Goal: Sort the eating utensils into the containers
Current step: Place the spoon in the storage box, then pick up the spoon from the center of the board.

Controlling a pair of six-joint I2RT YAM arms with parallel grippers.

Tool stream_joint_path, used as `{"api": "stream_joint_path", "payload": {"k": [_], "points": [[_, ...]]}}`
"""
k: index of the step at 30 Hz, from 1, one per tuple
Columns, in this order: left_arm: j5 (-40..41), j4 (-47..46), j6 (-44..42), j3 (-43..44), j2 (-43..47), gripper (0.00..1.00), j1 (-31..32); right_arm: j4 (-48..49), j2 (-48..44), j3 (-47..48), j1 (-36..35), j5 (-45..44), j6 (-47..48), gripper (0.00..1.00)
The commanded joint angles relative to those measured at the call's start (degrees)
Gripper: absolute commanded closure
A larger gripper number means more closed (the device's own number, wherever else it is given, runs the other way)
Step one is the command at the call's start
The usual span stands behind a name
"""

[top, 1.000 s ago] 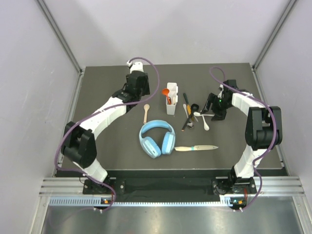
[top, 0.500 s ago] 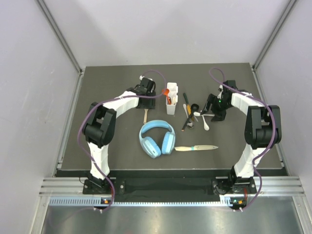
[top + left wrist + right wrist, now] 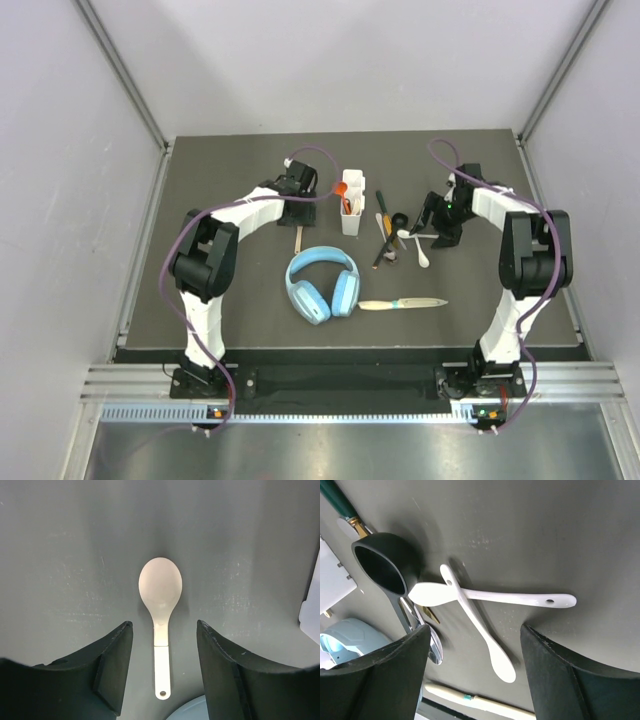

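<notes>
Left wrist: spoon (image 3: 160, 587) between left pincer (image 3: 162, 667)

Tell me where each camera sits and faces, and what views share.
Top external: overhead behind the arms, facing down at the table; both show.
Left wrist: on its arm, facing down at a cream spoon; open left gripper shows.
Right wrist: same, over crossed white spoons; open right gripper shows.
Shared: headphones, all three.

The worktop (image 3: 75, 540) is matt dark grey and faintly scuffed. The cream spoon (image 3: 160, 587) looks like smooth, satin plastic. The white spoons (image 3: 510, 598) are glossy plastic, the black scoop (image 3: 382, 562) is matt, and the metal spoon (image 3: 434, 650) is mirror-bright. The left pincer (image 3: 163, 625) has matt black plastic fingers (image 3: 112, 665).
</notes>
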State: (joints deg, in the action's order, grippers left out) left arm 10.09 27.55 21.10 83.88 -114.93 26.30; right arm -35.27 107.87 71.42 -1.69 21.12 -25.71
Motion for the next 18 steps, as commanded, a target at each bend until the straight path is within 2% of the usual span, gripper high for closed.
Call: {"api": "stream_joint_path", "payload": {"k": [1,11,15,16,18], "points": [[0.55,0.22,0.17,0.32,-0.90,0.41,-0.29,0.11,0.76,3.02,0.64,0.50,-0.21,0.28],[-0.95,0.66,0.43,0.06,-3.72,0.44,-0.73,-0.07,1.11,3.38,0.64,-0.03,-0.30,0.27],[-1.56,0.22,0.96,-0.55,-4.16,0.49,-1.08,0.55,0.50,3.29,0.64,-0.03,-0.65,0.27],[-1.74,0.14,1.13,-0.64,-4.24,0.55,-1.08,0.64,0.41,3.64,0.73,-0.03,-0.74,0.28],[-2.00,0.13,1.05,-0.64,-4.59,0.60,-1.26,0.55,0.41,3.90,0.64,-0.03,-0.83,0.27]]}}
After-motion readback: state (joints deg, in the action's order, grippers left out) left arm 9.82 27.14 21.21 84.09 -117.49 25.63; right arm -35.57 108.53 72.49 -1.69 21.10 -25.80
